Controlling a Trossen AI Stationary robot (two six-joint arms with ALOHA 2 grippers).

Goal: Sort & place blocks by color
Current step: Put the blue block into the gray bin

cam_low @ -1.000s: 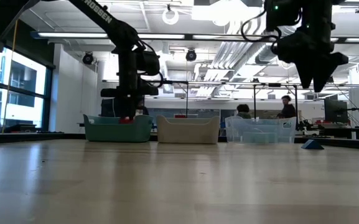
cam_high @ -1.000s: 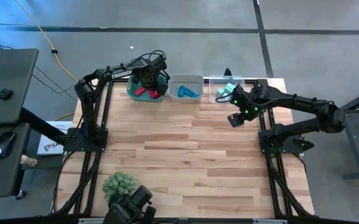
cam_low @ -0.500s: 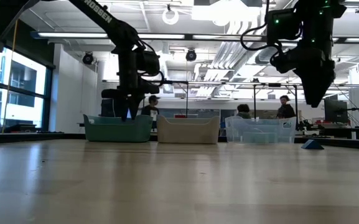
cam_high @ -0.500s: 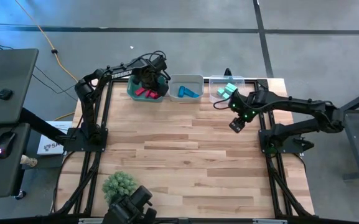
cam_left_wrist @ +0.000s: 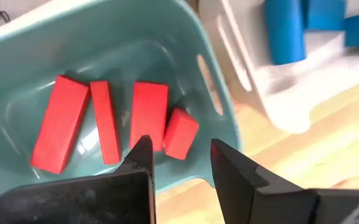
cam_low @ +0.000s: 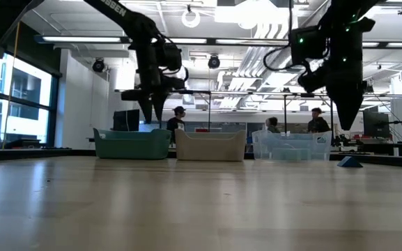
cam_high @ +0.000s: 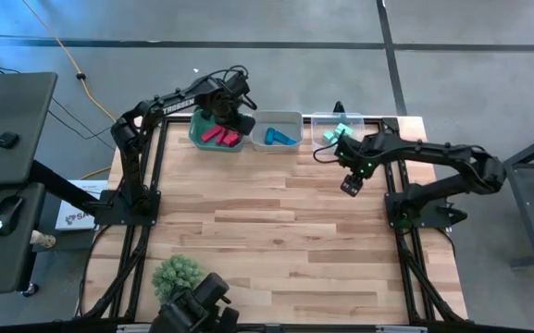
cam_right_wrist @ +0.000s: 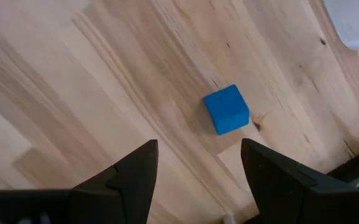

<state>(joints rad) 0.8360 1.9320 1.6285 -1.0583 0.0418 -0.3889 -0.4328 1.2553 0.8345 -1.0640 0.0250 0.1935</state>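
Facing blue cube (cam_right_wrist: 227, 109) (woodgrain beneath)

White lettering "TROSSEN" — partly cut off — runs along the left arm (cam_low: 120, 12); nothing else is readable.

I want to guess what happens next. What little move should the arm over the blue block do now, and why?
Probably lower the right end effector straight down around the blue cube. Its fingers are open and empty, and the cube lies alone on the bare wooden table just ahead of them, not yet sorted. The left end effector hangs open above the green bin of red blocks.
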